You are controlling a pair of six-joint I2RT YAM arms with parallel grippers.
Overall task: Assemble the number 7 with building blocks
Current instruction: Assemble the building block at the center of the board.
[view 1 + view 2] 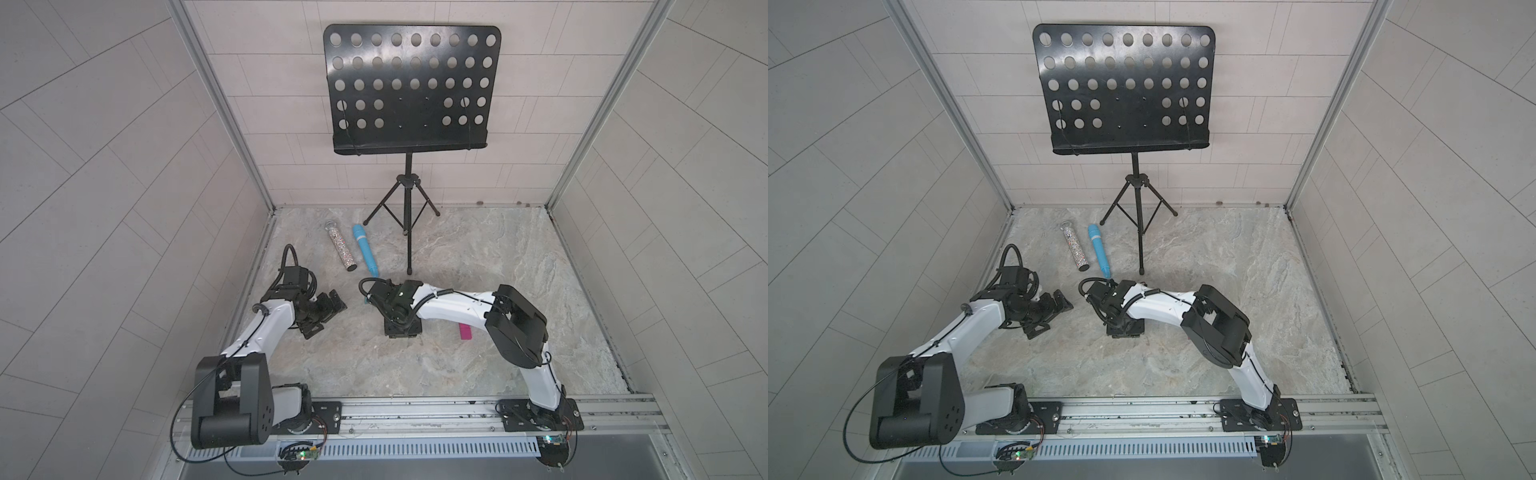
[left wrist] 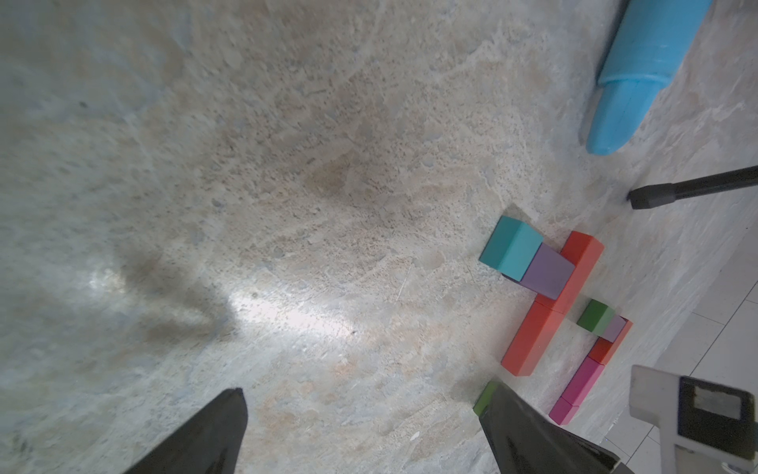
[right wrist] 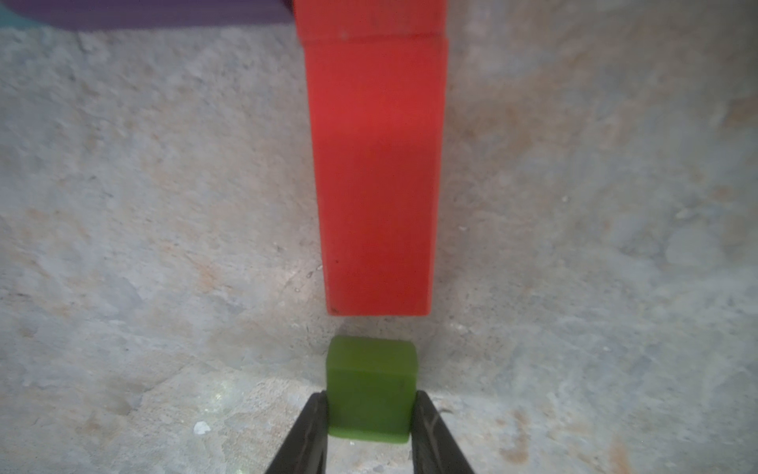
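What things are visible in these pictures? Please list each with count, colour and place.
music stand: one, black, at the back.
glittery tube: one, silver, beside the microphone.
microphone: one, blue, by the stand's leg.
red blocks: three; two end to end, one in a second group.
teal block: one, touching a purple block.
purple blocks: two; one against the red line, one in the second group.
dark green block: one, heading the second group.
magenta blocks: two, end to end, closing the second group.
light green block: one, just off the red line's end.
left gripper: black, open, empty.
right gripper: black, shut on the light green block.
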